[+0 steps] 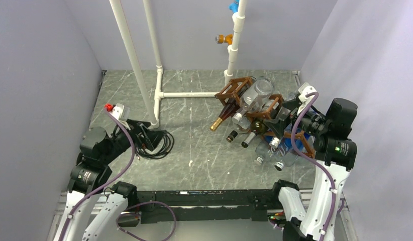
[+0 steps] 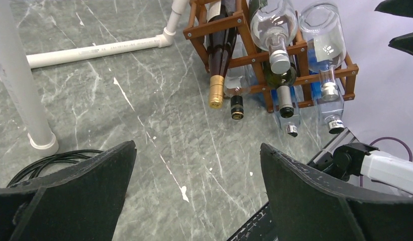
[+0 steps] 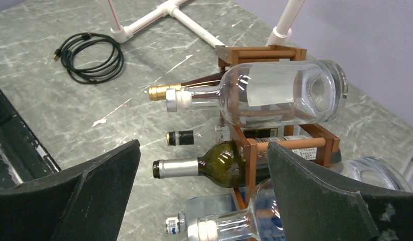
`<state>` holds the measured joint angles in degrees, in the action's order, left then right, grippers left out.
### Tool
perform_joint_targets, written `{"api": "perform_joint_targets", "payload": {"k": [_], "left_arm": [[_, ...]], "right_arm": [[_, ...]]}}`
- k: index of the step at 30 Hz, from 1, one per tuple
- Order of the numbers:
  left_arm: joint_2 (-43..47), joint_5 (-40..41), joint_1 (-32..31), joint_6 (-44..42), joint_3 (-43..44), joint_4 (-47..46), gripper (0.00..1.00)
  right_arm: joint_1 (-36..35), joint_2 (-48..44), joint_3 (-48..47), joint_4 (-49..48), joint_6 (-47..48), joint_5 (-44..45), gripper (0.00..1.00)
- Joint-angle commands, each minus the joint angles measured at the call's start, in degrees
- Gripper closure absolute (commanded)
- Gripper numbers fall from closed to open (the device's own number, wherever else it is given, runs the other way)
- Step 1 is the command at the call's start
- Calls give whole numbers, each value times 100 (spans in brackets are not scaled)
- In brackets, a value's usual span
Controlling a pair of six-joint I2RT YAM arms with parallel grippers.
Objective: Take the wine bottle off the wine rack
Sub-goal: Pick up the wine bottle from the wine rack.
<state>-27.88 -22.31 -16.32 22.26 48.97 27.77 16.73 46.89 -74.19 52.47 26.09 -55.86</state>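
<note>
The reddish-brown wine rack [image 1: 229,90] stands at the right back of the table and holds several bottles lying with their necks toward the left. It also shows in the left wrist view [image 2: 197,31] and the right wrist view [image 3: 254,50]. A green wine bottle with a silver capsule [image 3: 194,168] sits in a middle cell. A dark bottle with a gold capsule [image 3: 159,92] and a big clear bottle [image 3: 275,95] lie higher. My right gripper [image 3: 203,145] is open, above the rack's right part, touching nothing. My left gripper [image 2: 197,144] is open and empty, far left [image 1: 149,135].
A white pipe frame [image 1: 189,94] stands at the back middle, its base close to the rack's left side. A coiled black cable [image 1: 157,143] lies by the left gripper. Grey walls close in on three sides, and the right wall is just behind the rack.
</note>
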Motion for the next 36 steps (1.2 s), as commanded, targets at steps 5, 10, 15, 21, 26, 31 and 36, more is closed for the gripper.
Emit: {"api": "perform_joint_targets", "payload": {"k": [5,10,15,21,26,31,36], "left_arm": [[175,-304,14,-95,-237,-213,1],[225,-732,14,-92,-495,-682,1],[295,-604,14,-245,-728,-1013,1],[474,-813,14,-303,-1087,-1351,1],[555,-1136,14,-75,-1177,-1337,1],[770,-1093,14,-18,-1207,-1303,1],[540,-1229,14,-115,-1086,-1323,1]], "right_arm": [[575,164,-165,375,718,-1233,0],[990,152,-17,625,1145,-1659,0],[1271,85,-86,1139,1690,-1806,0],[1699,-61,-53,1524,2039,-1941,0],[1955,-25,-96,1779,2237,-2252,0],[2117,41,-125,1682,2073,-2378,0],[2141,99,-197,1586,1875,-2186,0]]}}
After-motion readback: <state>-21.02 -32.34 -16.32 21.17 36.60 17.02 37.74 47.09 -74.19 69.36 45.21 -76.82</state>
